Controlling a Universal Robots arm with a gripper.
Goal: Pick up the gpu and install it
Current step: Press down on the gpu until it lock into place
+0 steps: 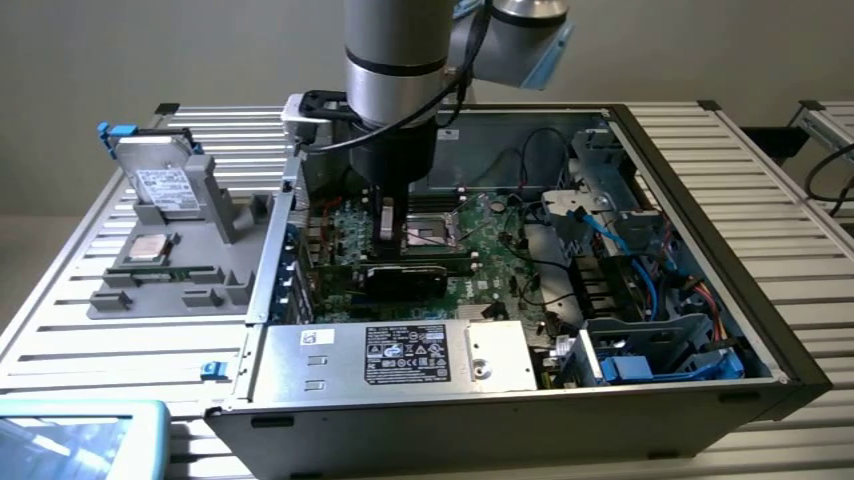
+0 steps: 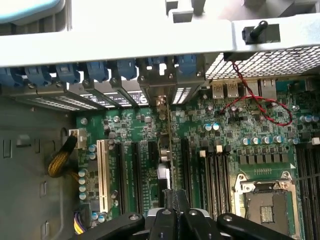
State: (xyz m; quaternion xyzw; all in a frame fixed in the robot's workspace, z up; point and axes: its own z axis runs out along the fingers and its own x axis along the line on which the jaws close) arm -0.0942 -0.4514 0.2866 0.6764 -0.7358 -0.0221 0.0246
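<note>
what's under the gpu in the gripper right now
The gripper is shut on the gpu, held edge-on above the green motherboard and its black expansion slots. The card's thin edge covers the strip directly beneath, so whether it touches a slot cannot be seen.

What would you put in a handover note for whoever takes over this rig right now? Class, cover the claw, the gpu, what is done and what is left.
Claw: shut on the gpu, gripping its upper edge.
Gpu: standing on edge inside the open computer case, low over the expansion slots of the motherboard, one end reaching towards the rear slot openings.
Done: the card is picked up and brought into the case, lined up along the slots.
Left: the claw has not let go; whether the card is fully seated cannot be told.
</note>
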